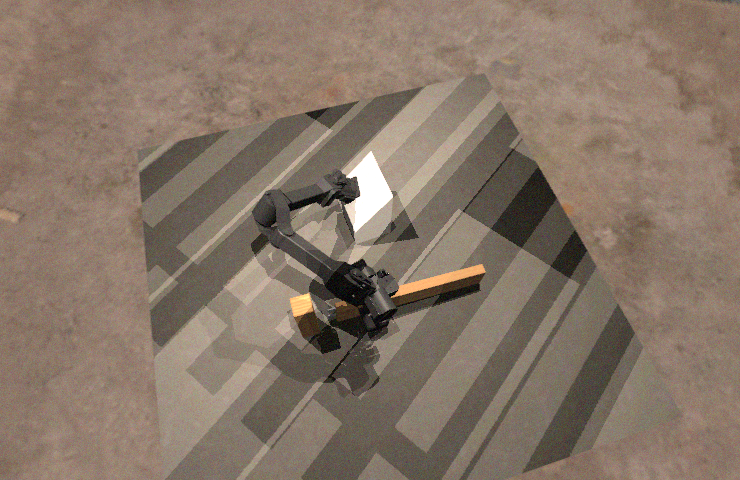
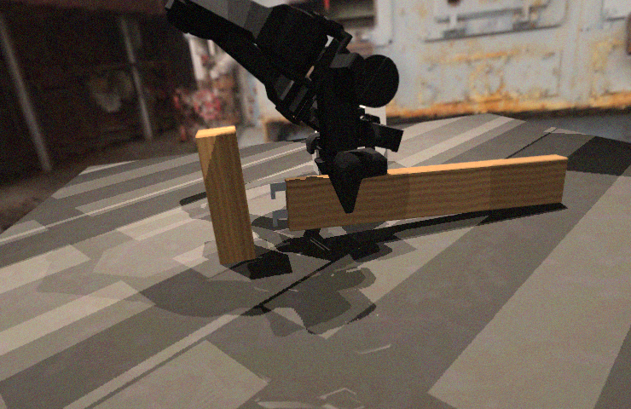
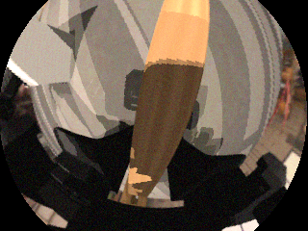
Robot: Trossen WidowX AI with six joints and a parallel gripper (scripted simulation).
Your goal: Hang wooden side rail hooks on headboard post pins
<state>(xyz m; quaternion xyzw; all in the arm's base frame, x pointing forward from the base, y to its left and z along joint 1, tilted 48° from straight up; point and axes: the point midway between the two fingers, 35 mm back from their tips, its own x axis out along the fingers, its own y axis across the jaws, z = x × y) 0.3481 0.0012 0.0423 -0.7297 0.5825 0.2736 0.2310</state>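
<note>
The wooden side rail lies long across the table with its far right end on the table top and its hook end raised a little. My gripper is shut on the rail near the hook end, gripping it from above. Two steel hooks stick out of the rail's left end, a short gap away from the post. The headboard post stands upright just left of the hooks. The post's slot and pins are hidden in these views.
The table top carries a grey striped pattern. A white block stands near the arm's base at the back. The table's edges drop to a brown floor.
</note>
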